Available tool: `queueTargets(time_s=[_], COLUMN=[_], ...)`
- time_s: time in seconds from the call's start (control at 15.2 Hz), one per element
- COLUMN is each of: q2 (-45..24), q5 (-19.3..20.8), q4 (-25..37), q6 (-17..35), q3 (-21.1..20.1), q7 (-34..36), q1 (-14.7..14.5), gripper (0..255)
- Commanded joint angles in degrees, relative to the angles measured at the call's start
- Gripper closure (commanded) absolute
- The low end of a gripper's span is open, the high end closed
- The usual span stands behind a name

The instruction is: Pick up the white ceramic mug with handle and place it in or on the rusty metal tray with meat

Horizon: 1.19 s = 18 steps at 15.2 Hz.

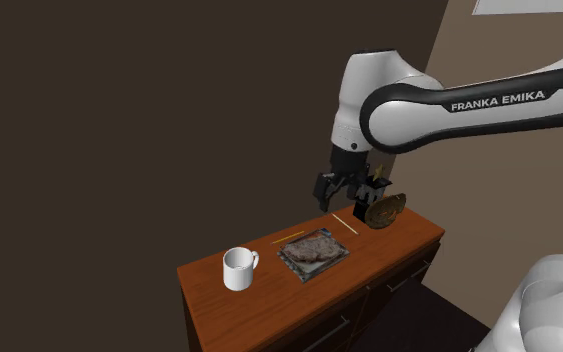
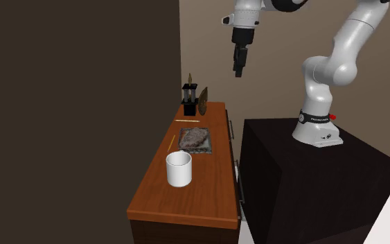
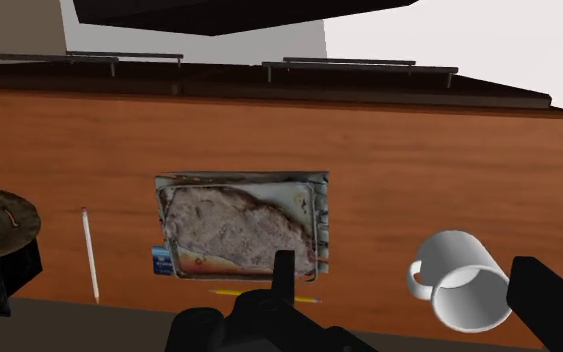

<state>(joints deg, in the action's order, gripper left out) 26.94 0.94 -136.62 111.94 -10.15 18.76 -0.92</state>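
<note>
Two black fingers (image 3: pixel 284 272) stand wide apart with nothing clasped between them. The gripper (image 1: pixel 334 192) hangs high over the wooden cabinet top (image 1: pixel 269 300), near the middle of its length, where the tray (image 1: pixel 315 252) lies. The white mug (image 1: pixel 239 268) stands upright on the wood, mouth up, well below the fingers and off toward one end of the top. Looking along the hand, it falls inside the gap between the two fingers, nearer one of them, and touches neither. Its handle turns toward the tray, which sits near it but apart, with a brownish slab of meat (image 3: pixel 231 228) on it. A thin yellow pencil (image 2: pixel 171 141) lies just beside the tray. A pale stick (image 3: pixel 89 255) lies between the tray and a round brownish disc (image 2: pixel 203 100) that leans by a dark holder (image 2: pixel 190 93). In the second exterior view the mug's handle is hidden behind its body. In the wrist view the disc and one finger are cut off at the edge, and a small blue thing (image 3: pixel 161 260) at the tray's corner is too small to name.
</note>
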Motion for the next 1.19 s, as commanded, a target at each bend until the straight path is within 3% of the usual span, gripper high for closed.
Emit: queueTargets(time_s=[0.0, 0.53, 1.12], q2=[-4.42, -20.93, -40.97], q5=[0.03, 2.22, 8.05], q4=[1.23, 6.62, 18.55], q6=[3.19, 13.83, 20.99], q3=[-1.07, -4.52, -5.49], q7=[1.65, 8.49, 16.71], q1=[0.04, -0.04, -2.15], gripper=[0, 0, 0])
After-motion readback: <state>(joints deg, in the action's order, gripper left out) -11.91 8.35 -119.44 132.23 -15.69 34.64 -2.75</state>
